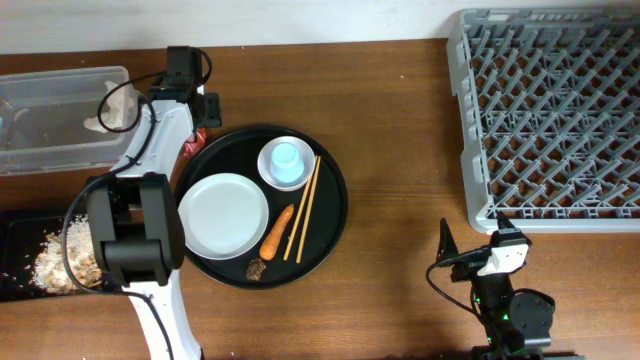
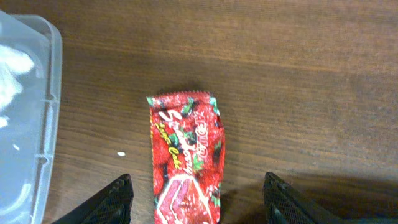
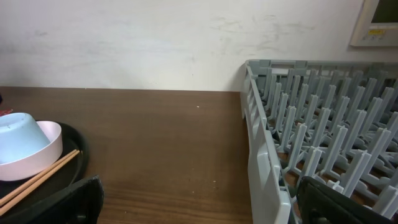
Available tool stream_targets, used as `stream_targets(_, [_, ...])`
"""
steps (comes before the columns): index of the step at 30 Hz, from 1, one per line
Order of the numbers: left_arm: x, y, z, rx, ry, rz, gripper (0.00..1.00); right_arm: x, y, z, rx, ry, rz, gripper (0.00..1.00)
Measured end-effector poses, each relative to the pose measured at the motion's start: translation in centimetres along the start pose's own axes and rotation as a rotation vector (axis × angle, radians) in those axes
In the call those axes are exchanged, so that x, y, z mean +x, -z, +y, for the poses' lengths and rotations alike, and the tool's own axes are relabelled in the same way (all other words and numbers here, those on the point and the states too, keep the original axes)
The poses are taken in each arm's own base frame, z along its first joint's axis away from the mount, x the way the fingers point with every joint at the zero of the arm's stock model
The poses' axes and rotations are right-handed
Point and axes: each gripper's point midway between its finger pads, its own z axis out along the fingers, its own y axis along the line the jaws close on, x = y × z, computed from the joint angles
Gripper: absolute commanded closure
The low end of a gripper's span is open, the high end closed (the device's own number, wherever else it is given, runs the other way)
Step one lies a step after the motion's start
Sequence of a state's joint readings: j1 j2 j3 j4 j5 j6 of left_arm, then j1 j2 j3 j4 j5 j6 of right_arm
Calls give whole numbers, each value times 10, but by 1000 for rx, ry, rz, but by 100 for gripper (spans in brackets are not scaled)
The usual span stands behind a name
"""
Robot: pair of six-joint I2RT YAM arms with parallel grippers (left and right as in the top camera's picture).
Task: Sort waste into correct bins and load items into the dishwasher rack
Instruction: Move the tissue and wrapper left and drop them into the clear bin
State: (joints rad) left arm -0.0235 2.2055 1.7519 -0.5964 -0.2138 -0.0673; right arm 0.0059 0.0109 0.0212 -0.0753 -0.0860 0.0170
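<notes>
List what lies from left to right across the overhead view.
clear tub → white plate → white bowl holding the blue cup → dishwasher rack. The carrot and chopsticks overlap the bowl's span, so they are left out.

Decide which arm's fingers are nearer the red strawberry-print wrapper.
Left. The left fingers flank the red strawberry-print wrapper; the right fingers sit far away, beside the grey plastic pegged rack.

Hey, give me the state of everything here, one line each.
Red wrapper: flat on table, ungripped.
Left gripper: open, straddling the wrapper.
Right gripper: open, empty.
Clear tub: holds tissue.
Black tray: holds rice scraps.
White plate: empty.
Blue cup: inside white bowl.
Rack: empty.
</notes>
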Motion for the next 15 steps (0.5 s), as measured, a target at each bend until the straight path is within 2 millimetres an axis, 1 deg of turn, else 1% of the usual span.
stream_targets(1, [-2, -1, 0, -2, 2, -8, 34, 0, 0, 0, 0, 0, 0, 2])
stream_targets(2, [0, -6, -1, -4, 0, -3, 34, 0, 0, 0, 0, 0, 0, 2])
stream_targets(4, [14, -24, -6, -5, -11, 36, 35, 0, 0, 0, 0, 0, 0, 2])
stream_targets(6, [26, -43, -15, -3, -24, 60, 35, 0, 0, 0, 0, -1, 0, 2])
stream_targets(8, [22, -43, -18, -1, -27, 43, 36, 0, 0, 0, 0, -1, 0, 2])
stream_targets(9, [22, -44, -19, -1, -29, 43, 41, 0, 0, 0, 0, -1, 0, 2])
stream_targets(10, [21, -44, -19, -7, -30, 39, 48, 0, 0, 0, 0, -1, 0, 2])
stream_targets(11, [21, -44, -18, -14, -32, 37, 49, 0, 0, 0, 0, 0, 0, 2])
stream_targets(13, [20, -44, -15, -36, -32, 33, 58, 0, 0, 0, 0, -1, 0, 2])
stream_targets(14, [20, -43, -14, -43, -32, 34, 60, 0, 0, 0, 0, 0, 0, 2])
stream_targets(15, [22, -43, -13, -48, -34, 39, 65, 0, 0, 0, 0, -1, 0, 2])
